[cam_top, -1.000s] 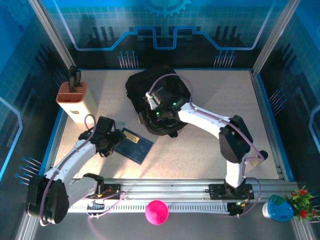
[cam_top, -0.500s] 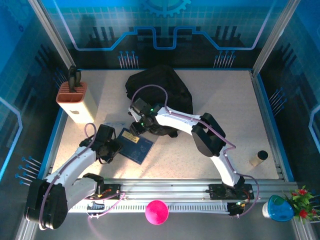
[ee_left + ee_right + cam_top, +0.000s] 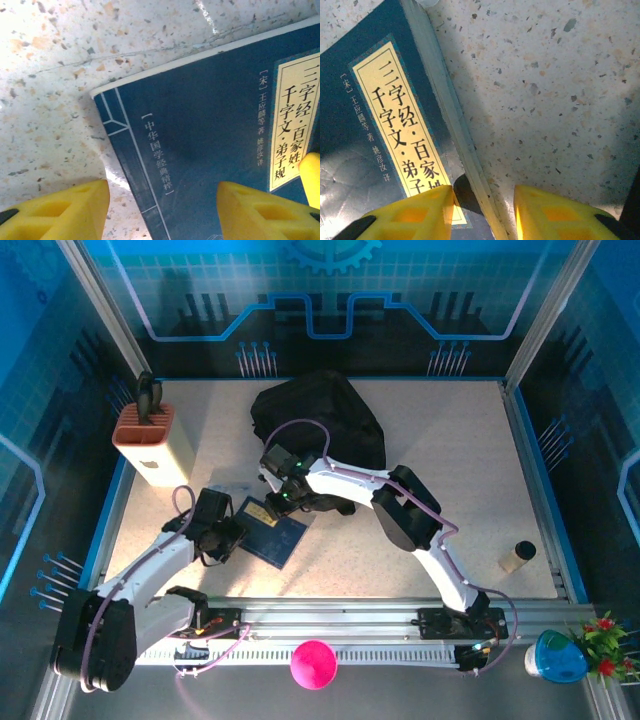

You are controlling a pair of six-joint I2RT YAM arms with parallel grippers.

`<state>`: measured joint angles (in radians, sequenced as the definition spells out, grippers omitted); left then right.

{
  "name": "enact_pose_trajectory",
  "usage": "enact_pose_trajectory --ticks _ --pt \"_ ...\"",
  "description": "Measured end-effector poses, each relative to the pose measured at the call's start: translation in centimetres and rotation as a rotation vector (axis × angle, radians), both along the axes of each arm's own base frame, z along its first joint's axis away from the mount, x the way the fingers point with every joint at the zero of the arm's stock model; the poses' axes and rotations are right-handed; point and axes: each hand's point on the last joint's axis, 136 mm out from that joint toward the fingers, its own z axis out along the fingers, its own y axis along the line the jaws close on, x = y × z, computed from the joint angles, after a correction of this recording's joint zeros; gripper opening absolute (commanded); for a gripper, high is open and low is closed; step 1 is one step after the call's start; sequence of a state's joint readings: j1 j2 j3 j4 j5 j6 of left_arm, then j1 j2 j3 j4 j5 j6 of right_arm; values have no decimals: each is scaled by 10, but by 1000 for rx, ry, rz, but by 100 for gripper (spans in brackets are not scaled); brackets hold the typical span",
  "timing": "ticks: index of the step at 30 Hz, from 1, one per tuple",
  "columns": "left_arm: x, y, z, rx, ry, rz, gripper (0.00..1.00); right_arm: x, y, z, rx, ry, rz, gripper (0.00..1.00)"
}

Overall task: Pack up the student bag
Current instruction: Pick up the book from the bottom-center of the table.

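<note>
The student bag (image 3: 322, 420), a black soft backpack, lies at the back middle of the table. A dark blue book (image 3: 275, 533) with a cream title label lies flat in front of it. My left gripper (image 3: 232, 537) is open at the book's left edge. One yellow finger is over the table and the other over the cover (image 3: 215, 130); the left gripper (image 3: 162, 212) holds nothing. My right gripper (image 3: 281, 502) is open at the book's far edge. In the right wrist view the right gripper (image 3: 482, 212) straddles the page edge of the book (image 3: 375, 115).
A tan box with an orange-brown top (image 3: 153, 443) stands at the left with a black handle sticking out. A small tan cylinder (image 3: 517, 556) lies at the right. A pink round object (image 3: 313, 663) sits on the front rail, off the table.
The right arm has swung off the bag, left and nearer, down to the book's far edge. The left gripper has edged a little closer onto the book's left edge.
</note>
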<state>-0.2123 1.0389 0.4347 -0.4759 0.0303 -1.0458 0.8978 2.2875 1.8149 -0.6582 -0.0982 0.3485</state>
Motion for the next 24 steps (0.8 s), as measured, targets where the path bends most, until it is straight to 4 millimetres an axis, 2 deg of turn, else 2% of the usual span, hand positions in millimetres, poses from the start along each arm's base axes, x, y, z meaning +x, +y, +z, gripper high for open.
enact_pose_trajectory --ticks 12,20,24 --pt "5 -7 -3 -34 -17 -15 60 -3 2 -4 10 28 -8 24" --pt "7 -15 2 -62 -67 -88 58 -3 2 -4 15 46 -32 21" --pt "9 -18 11 -72 -107 -113 54 0 0 -4 14 53 -53 21"
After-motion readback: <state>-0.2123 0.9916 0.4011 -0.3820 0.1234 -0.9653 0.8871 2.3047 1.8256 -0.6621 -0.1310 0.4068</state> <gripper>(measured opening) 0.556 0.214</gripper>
